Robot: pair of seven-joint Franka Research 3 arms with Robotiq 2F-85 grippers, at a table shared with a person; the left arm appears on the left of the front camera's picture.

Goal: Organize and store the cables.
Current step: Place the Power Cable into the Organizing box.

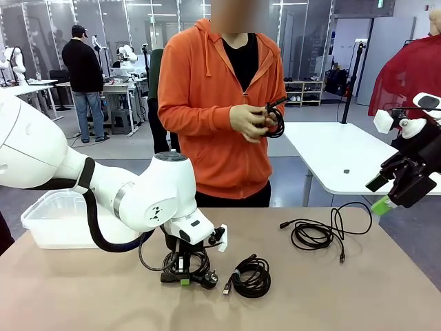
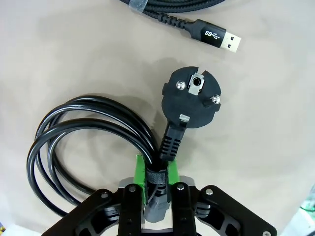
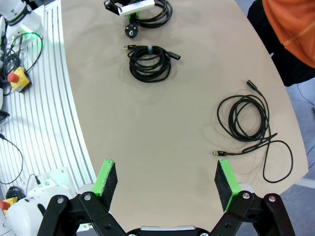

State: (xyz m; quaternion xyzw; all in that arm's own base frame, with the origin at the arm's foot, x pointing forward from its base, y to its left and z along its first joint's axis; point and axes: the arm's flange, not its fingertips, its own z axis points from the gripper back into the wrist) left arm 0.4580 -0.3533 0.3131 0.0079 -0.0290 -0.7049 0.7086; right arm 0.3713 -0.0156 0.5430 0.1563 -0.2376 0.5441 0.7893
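Table (image 1: 358, 296): shared with a person (image 1: 213, 103) standing across from both claws and holding one coiled cable (image 1: 274, 118) in both hands, well beyond the left claw. Bin (image 1: 48, 221): white and translucent, to the left of the left claw and a little beyond it, near the table edge; contents cannot be made out. Left claw (image 2: 156, 169): down at the table, green pads clamped on the power cord (image 2: 74, 132) at its strapped neck. The cord's loops lie flat to one side of the claw, and its round plug (image 2: 193, 98) lies just ahead of the fingertips. Right claw (image 3: 167, 179): jaws wide apart, holding nothing, raised off the table at its right side. Loose cable (image 3: 246, 118): uncoiled and sprawling, ahead of the right claw. USB cable (image 1: 251, 276): a tidy coil just right of the left claw, apart from the power cord. Step in hand, as judged: pick-up of the power cord for storing, grip made, lift not yet begun. Next move calls for a straight lift so the loops hang free of the USB cable, then a carry left to the bin and a release above it. Risk: the plug swings or the loops snag.
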